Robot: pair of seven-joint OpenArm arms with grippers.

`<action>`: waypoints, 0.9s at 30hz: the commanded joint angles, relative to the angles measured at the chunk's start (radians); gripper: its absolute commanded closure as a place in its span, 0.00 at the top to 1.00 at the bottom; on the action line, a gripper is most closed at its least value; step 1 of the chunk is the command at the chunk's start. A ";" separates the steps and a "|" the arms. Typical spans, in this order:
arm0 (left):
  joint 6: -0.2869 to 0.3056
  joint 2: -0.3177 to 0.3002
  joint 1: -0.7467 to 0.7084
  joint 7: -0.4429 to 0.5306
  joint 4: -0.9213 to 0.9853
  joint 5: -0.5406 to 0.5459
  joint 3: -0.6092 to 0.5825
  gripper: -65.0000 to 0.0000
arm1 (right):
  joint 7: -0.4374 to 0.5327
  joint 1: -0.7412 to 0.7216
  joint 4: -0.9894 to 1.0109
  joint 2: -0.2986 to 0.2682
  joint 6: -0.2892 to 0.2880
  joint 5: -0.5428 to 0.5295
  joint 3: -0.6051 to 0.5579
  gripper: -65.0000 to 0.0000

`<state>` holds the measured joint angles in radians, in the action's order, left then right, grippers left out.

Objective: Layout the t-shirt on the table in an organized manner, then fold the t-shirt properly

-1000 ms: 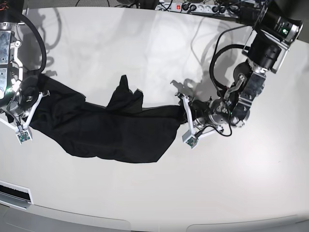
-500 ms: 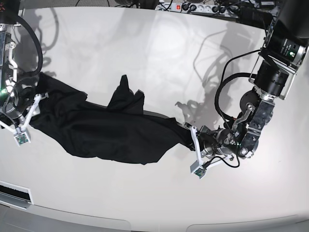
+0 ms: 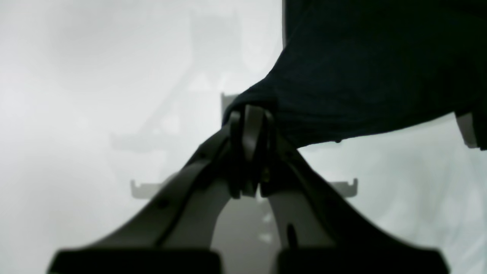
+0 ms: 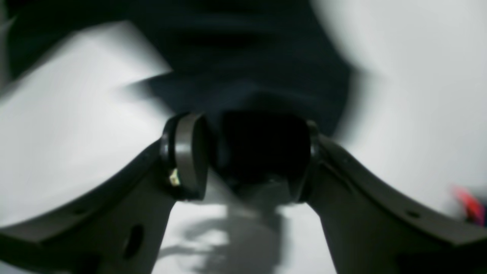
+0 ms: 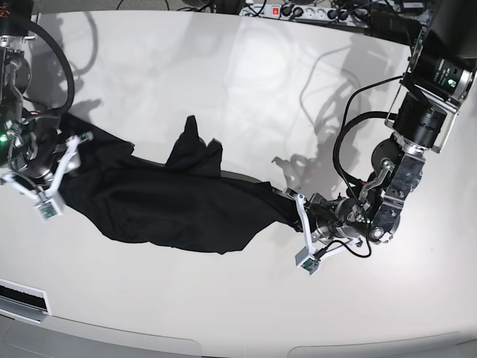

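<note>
The black t-shirt (image 5: 171, 205) lies crumpled in a long band across the white table (image 5: 223, 74), with one bunch sticking up near its middle. My left gripper (image 5: 295, 218) is shut on the shirt's right end; the left wrist view shows the pads (image 3: 249, 125) pinched together on a fold of the t-shirt (image 3: 361, 76). My right gripper (image 5: 65, 173) sits over the shirt's left end. In the right wrist view its pads (image 4: 186, 156) stand well apart, and black t-shirt (image 4: 247, 57) cloth lies between them, blurred.
A power strip (image 5: 298, 11) and cables lie along the table's far edge. The left arm's body and hoses (image 5: 395, 171) rise at the right. The table's rounded front edge (image 5: 223, 343) runs below the shirt.
The left gripper dragged the shirt's right end toward the front right, stretching the cloth, then held still. The right gripper shifted slightly right over the left end and its jaws have spread.
</note>
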<state>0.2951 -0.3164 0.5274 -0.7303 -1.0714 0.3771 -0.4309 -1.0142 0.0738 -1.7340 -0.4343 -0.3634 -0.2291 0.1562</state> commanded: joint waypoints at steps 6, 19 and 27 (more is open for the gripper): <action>0.000 -0.002 0.033 0.019 -0.015 0.005 0.006 0.00 | 0.023 -0.018 -0.015 -0.027 0.098 0.133 0.008 0.51; 0.000 -0.002 0.016 0.024 -0.015 0.005 0.006 0.00 | -0.046 -0.018 -0.031 -0.118 0.211 0.211 0.010 0.51; 0.001 -0.002 -0.001 0.026 -0.015 -0.002 0.006 0.00 | -0.100 -0.009 -0.091 -0.118 0.133 0.028 0.010 0.51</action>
<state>0.2951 -0.3161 0.5007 -0.7227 -1.0714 0.3687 -0.4309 -1.1244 0.0803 -1.8061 -0.5316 -0.2321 -0.2020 0.1581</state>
